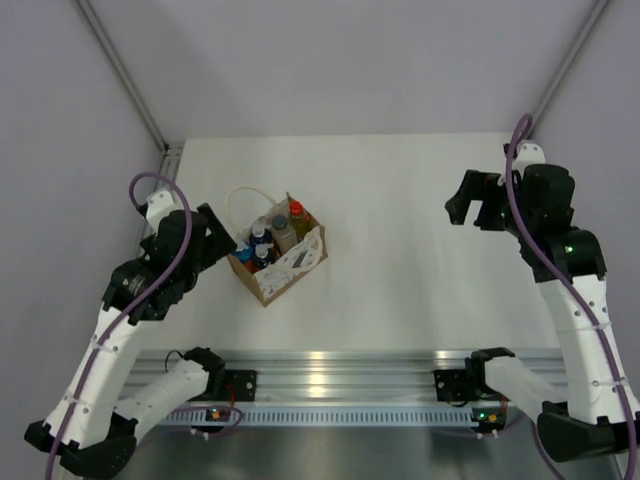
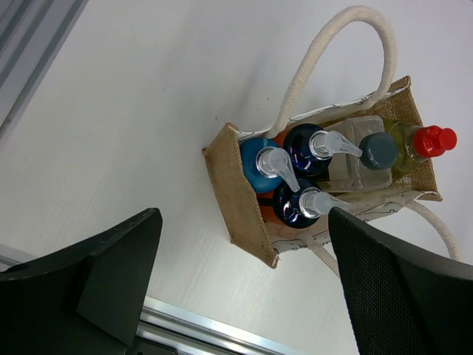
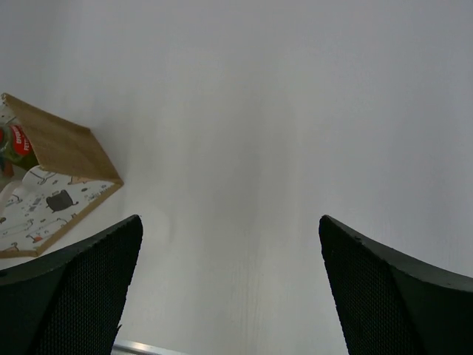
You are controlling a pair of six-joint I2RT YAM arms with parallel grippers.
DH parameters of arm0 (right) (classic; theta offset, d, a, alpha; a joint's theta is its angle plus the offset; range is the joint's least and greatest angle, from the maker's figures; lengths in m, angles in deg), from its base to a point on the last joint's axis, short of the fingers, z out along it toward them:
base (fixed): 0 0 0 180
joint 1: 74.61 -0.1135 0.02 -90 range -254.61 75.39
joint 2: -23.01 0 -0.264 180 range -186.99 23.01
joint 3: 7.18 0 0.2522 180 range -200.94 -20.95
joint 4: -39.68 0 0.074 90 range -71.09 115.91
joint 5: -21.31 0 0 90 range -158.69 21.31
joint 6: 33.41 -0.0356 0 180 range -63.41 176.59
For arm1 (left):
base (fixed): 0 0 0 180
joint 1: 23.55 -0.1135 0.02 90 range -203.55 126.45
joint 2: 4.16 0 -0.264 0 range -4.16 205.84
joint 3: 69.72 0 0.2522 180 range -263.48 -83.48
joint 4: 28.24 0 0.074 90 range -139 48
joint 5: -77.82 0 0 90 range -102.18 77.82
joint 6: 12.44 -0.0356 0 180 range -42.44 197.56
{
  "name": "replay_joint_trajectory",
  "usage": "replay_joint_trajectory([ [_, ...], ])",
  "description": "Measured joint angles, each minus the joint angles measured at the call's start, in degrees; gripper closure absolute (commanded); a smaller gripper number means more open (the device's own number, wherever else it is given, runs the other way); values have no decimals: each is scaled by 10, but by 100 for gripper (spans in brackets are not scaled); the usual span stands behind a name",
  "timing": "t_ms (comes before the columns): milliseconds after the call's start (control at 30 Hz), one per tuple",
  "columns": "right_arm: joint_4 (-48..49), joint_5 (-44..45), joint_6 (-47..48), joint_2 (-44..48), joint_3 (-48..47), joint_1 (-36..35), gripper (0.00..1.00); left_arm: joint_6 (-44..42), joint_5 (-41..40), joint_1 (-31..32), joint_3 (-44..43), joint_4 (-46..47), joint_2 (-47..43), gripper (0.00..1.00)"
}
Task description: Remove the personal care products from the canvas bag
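Hovering my left pincer (image 1: 217, 240) just beside the canvas bag (image 2: 235, 201), spread wide, gripping nothing. The bag stands on the worktop (image 1: 420, 180), left of centre, with the personal care products (image 2: 298, 161) upright inside, tops showing, long axes vertical. So I'd reach in from above. My right pincer (image 3: 229, 225), equally agape and empty, sits well apart. The left is nearer.

— What colours did we find on the bag (image 2: 235, 200)?
— Tan-brown cloth, a cream handle (image 2: 336, 33), and a white side panel (image 3: 37, 211) printed with small dark drawings.
— And the rest?
— We saw a yellow bottle (image 2: 405, 148) with a red cap (image 2: 434, 140), a pale bottle (image 2: 353, 166) with a dark cap (image 2: 378, 150), three blue bottles (image 2: 259, 166) with clear tops (image 2: 301, 146).
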Motion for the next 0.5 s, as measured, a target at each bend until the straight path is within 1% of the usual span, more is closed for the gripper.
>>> replay_joint_trajectory([
  [167, 9, -27, -8, -12, 1, 0, 1, 31, 0, 0, 4, -4, 10, 2],
  [300, 82, -103, -47, -13, 46, -7, 1, 79, 8, 0, 26, -12, 24, 2],
  [333, 98, -113, -60, -21, 56, -19, 1, 92, 14, 0, 34, -16, 31, 2],
  [367, 107, -115, -66, -31, 56, -35, 1, 106, 20, 0, 42, -20, 40, 7],
  [400, 121, -110, -70, -48, 52, -66, 1, 120, 28, 0, 51, -23, 50, 9],
  [467, 128, -94, -72, -99, 21, -139, 1, 149, 47, 0, 70, -24, 75, 10],
  [500, 132, -88, -72, -123, 6, -166, 1, 162, 56, 0, 80, -24, 89, 14],
])
